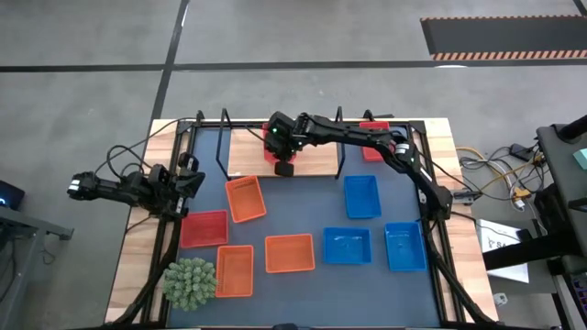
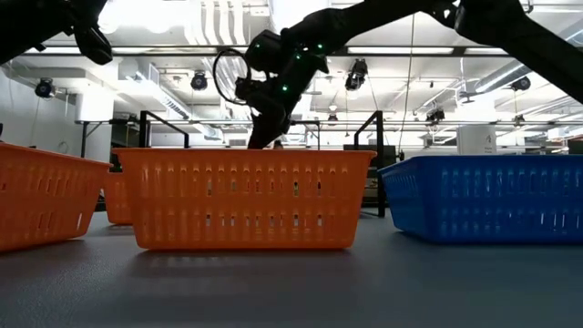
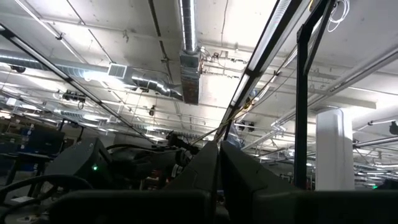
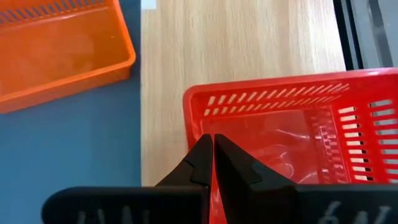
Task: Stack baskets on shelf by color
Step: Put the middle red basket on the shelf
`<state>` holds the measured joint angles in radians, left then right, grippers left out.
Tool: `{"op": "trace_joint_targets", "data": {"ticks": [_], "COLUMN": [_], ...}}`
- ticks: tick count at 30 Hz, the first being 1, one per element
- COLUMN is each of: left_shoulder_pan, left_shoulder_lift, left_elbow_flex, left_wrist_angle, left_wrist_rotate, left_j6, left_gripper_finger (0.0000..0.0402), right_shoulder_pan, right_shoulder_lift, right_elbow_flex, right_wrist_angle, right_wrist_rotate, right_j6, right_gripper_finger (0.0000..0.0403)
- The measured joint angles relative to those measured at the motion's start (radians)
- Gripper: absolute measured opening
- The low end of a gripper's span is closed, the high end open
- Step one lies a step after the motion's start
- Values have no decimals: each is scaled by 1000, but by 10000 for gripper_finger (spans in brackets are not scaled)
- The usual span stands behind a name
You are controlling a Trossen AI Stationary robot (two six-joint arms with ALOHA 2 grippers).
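Observation:
My right gripper reaches over the shelf, a light wooden board in a black wire frame at the table's far edge. It is shut over a red basket that sits on the board; in the high view the gripper hides most of this basket. A second red basket stands to the right of the shelf, partly under the arm. Orange, blue and one more red basket lie on the dark-blue mat. My left gripper waits shut at the table's left edge. My right gripper holds nothing, both fingertips together over the red basket's inside. The fingers come from above, pointing down. The basket stands level with its bottom on the wooden board.
Further orange baskets and blue baskets lie along the mat's near side. A green spiky plant ball sits at the near left corner. The shelf's black upright loops rise around the board.

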<state>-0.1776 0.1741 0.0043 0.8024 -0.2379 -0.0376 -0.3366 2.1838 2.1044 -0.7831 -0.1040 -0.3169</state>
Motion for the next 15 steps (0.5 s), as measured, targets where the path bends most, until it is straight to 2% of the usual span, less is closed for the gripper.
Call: {"op": "trace_joint_targets", "data": {"ticks": [6, 15], "left_shoulder_pan": [0, 0], "left_shoulder_lift": [0, 0], "left_elbow_flex": [0, 0], "left_wrist_angle": [0, 0], "left_wrist_rotate": [0, 0], "left_j6": [0, 0], "left_gripper_finger": [2, 2], "right_shoulder_pan": [-7, 9], "right_shoulder_lift": [0, 0], "right_elbow_flex": [0, 0], "right_wrist_angle": [-21, -75], "right_wrist_rotate": [53, 52], "right_j6": [-13, -6], "right_gripper_finger": [9, 9]}}
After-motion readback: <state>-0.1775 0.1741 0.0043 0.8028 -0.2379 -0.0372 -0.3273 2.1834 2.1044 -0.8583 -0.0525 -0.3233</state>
